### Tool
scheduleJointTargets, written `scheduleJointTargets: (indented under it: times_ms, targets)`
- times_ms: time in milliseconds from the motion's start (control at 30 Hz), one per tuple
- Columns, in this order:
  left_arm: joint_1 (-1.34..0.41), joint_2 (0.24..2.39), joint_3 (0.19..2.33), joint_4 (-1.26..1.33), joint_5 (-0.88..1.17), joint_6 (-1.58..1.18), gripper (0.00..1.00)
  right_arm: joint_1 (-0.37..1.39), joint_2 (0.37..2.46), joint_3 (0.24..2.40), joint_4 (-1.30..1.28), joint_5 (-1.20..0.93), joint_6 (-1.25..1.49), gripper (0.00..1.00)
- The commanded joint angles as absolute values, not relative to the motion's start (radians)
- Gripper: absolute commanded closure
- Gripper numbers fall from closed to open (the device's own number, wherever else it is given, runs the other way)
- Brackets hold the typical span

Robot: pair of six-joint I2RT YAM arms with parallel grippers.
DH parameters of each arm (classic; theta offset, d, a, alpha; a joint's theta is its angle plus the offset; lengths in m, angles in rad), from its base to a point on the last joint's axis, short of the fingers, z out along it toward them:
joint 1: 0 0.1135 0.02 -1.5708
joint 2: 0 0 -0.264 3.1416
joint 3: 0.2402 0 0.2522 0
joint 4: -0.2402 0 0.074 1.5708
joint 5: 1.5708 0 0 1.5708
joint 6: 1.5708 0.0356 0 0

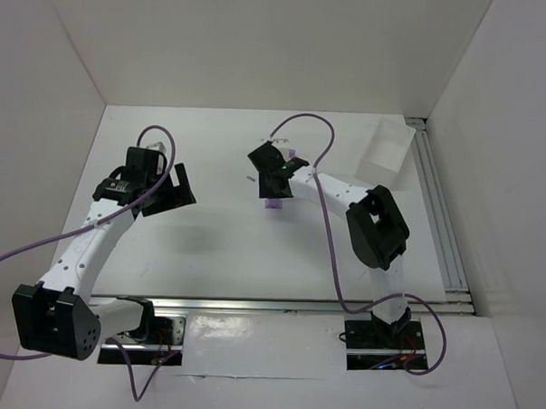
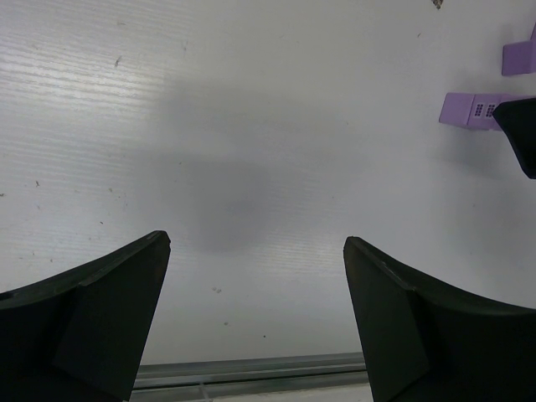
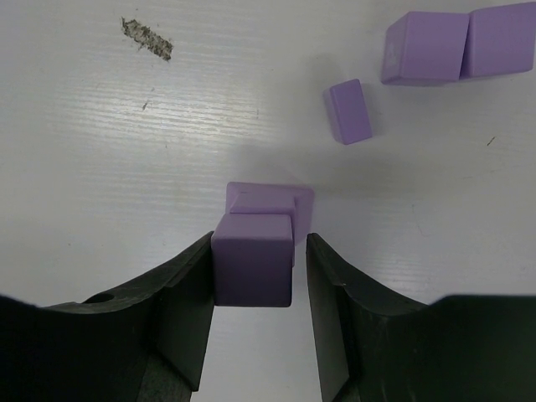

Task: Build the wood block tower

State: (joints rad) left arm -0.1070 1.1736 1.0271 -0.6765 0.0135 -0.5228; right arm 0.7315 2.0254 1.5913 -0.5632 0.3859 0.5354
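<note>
low centre of the right wrist view: right gripper point(image 3: 258, 239) astride the top wood block point(image 3: 253, 268) of the tower point(image 3: 266, 199), jaws slightly apart, the pad on the frame's left against the block, a thin gap on the frame's right. upper right of that frame: two more cubes point(image 3: 425, 46) touching side by side, a thinner lilac piece point(image 3: 348, 110) just below and left of them. in the left wrist view: left gripper point(image 2: 255, 243) spread wide above the white table point(image 2: 251, 100).
</note>
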Motion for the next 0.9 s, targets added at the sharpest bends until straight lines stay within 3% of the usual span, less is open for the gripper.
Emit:
scheduleJointTargets:
  times_ms: [0, 567, 867]
  targets:
    - [-0.101, 1.16, 1.029, -0.655, 0.025, -0.503, 0.02, 0.739, 2.04, 1.615, -0.592, 0.413, 0.551, 0.48]
    - [-0.101, 1.16, 1.02, -0.655, 0.025, -0.503, 0.02, 0.739, 2.049, 1.624, -0.592, 0.413, 0.551, 0.49]
    - [-0.101, 1.16, 1.02, -0.655, 0.034, -0.503, 0.02, 0.739, 2.039, 1.652, -0.612, 0.413, 0.541, 0.16]
